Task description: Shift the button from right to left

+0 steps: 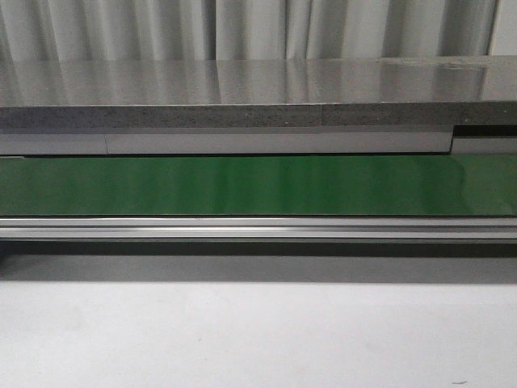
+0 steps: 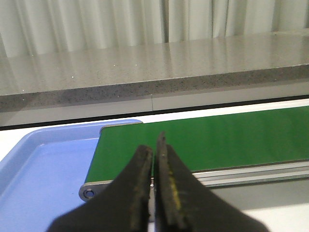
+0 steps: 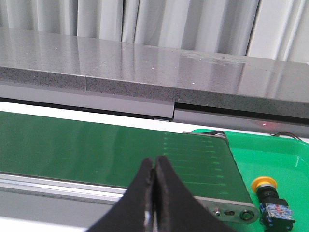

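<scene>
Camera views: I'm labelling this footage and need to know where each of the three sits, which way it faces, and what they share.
Front view: faces forward over the table at the green conveyor belt and grey counter; no part of the robot shows.
Left wrist view: on the left arm, over the belt's end and a blue tray; the left gripper shows, shut.
Right wrist view: on the right arm, over the belt's other end and a green tray holding the button; the right gripper shows, shut.
Shared: all three show belt, counter and curtain.

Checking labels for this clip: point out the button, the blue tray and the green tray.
button (image 3: 265, 183): right wrist view, on its yellow cap.
blue tray (image 2: 43, 169): left wrist view, bare floor.
green tray (image 3: 270, 154): right wrist view, bare floor.
</scene>
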Controlling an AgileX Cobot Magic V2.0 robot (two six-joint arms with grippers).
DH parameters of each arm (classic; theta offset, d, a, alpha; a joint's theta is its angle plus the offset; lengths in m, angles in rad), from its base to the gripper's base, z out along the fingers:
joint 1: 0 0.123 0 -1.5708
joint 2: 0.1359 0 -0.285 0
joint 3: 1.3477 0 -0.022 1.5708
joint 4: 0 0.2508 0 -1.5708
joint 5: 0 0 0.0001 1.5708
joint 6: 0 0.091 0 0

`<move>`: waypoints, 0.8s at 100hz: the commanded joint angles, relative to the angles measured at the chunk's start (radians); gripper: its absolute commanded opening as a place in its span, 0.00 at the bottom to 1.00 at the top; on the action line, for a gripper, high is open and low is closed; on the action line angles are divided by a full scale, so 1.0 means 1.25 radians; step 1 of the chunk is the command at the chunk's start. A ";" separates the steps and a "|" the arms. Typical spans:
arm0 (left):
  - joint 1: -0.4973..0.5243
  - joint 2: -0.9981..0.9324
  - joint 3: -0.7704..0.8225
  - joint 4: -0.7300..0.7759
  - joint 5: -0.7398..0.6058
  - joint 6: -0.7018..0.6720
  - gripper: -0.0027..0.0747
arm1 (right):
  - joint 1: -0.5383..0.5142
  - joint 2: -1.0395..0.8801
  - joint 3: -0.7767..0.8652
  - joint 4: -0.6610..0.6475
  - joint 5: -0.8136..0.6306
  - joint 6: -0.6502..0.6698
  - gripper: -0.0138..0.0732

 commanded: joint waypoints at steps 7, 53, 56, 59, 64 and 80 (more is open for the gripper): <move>-0.004 -0.028 0.032 -0.007 -0.065 -0.003 0.04 | 0.000 0.018 0.001 0.000 -0.063 -0.003 0.08; -0.004 -0.028 0.032 -0.007 -0.065 -0.003 0.04 | 0.000 0.019 -0.108 0.000 0.060 -0.003 0.08; -0.004 -0.028 0.032 -0.007 -0.065 -0.003 0.04 | 0.000 0.022 -0.140 0.000 0.095 -0.003 0.08; -0.004 -0.028 0.032 -0.007 -0.065 -0.003 0.04 | 0.000 0.027 -0.169 0.000 0.131 -0.003 0.08; -0.004 -0.028 0.032 -0.007 -0.065 -0.003 0.04 | 0.000 0.041 -0.222 0.000 0.198 -0.003 0.08; -0.004 -0.028 0.032 -0.007 -0.065 -0.003 0.04 | 0.000 0.135 -0.401 0.000 0.422 -0.003 0.08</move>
